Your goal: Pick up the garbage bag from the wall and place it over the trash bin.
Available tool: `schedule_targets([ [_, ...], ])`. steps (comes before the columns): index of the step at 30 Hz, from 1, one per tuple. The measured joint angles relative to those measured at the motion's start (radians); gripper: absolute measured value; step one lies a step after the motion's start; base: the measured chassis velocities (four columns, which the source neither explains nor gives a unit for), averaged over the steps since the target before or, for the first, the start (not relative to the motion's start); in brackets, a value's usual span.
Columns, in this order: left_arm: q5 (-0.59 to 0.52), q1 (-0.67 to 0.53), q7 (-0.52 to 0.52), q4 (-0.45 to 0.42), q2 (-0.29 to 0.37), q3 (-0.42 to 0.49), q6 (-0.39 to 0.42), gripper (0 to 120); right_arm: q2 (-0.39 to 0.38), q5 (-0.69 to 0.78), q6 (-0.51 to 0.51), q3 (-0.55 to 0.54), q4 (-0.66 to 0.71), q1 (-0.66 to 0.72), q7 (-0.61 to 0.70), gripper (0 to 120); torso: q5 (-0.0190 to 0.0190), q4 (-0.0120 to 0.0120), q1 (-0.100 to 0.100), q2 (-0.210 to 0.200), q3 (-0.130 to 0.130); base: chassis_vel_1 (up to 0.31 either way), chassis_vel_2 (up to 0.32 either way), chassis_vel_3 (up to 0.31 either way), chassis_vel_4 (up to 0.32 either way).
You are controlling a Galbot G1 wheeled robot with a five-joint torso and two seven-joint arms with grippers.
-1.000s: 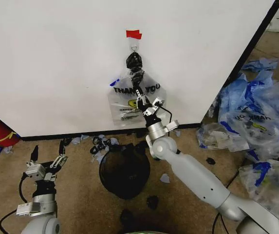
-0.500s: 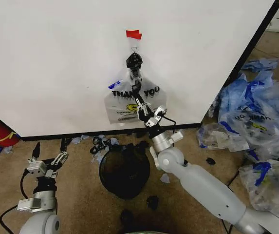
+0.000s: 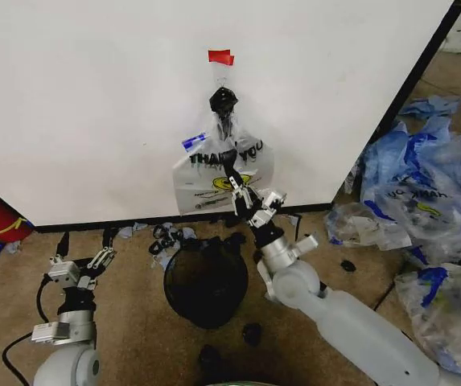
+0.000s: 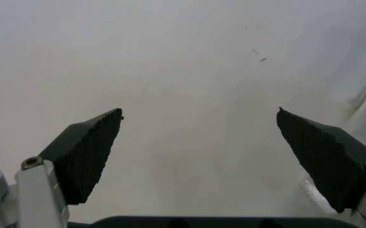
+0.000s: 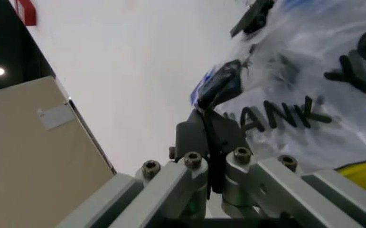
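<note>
Right gripper (image 3: 233, 178) pinches thin, crinkled black plastic garbage bag (image 3: 250, 165) against flat white wall (image 3: 93, 104); left gripper (image 3: 81, 259) spread wide.

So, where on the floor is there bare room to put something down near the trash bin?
Bare floor lies between the left tool and the trash bin. Crowded: black scraps along the wall base behind the bin, and the heap of blue-and-clear bags at far right.

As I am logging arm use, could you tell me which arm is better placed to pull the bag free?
Right: its claw is pinched on the garbage bag; the left claw waits low, open.
</note>
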Motion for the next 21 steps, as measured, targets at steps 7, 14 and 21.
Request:
schedule_targets([
  [7, -0.002, -0.001, -0.001, 0.001, 0.010, 0.006, 0.000, 97, -0.063, -0.013, -0.005, 0.015, 0.083, -0.078, 0.013, 0, -0.0002, -0.0002, 0.000, 0.000, 0.000, 0.000, 0.000, 0.000, 0.000],
  [14, -0.004, -0.006, -0.003, 0.001, 0.020, 0.016, 0.000, 97, -0.117, -0.030, -0.003, 0.048, 0.133, -0.153, 0.014, 0, 0.0000, 0.0000, 0.000, 0.000, 0.000, 0.000, 0.000, 0.000, 0.000],
  [21, -0.012, -0.012, -0.007, -0.002, 0.035, 0.026, 0.000, 97, -0.176, -0.062, 0.010, 0.096, 0.184, -0.245, 0.005, 0, 0.0000, -0.0001, 0.000, 0.000, 0.000, 0.000, 0.000, 0.000, 0.000],
])
